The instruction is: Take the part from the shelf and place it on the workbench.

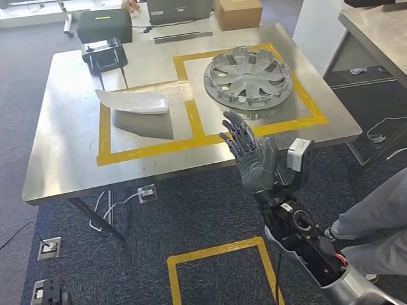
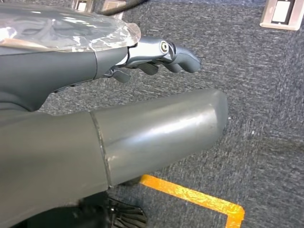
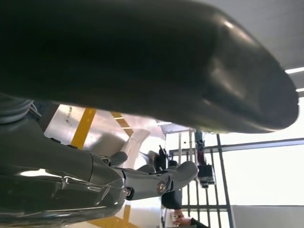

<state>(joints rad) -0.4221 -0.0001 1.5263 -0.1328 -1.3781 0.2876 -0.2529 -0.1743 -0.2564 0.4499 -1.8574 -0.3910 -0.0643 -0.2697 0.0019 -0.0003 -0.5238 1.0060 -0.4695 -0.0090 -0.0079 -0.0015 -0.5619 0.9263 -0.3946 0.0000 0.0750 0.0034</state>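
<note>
A grey wheel cover (image 1: 247,75) lies flat inside the right yellow-taped square of the steel workbench (image 1: 62,146). A pale grey curved body panel (image 1: 137,111) lies in the left taped square. My right hand (image 1: 252,155) is raised over the bench's front edge, just short of the wheel cover, fingers spread and holding nothing. In the right wrist view that hand (image 3: 107,61) has nothing in it, its fingers (image 3: 161,178) stretched out. My left hand (image 2: 107,118) hangs above the carpet with straight fingers (image 2: 179,54) and nothing in it.
At the bench's far edge stand a black case (image 1: 104,25), a black device (image 1: 104,54), a cardboard box (image 1: 237,13) and a dark screen (image 1: 180,9). A person's legs (image 1: 379,216) are at the right. A yellow floor square (image 1: 218,267) lies below my arm. Another table (image 1: 379,32) stands far right.
</note>
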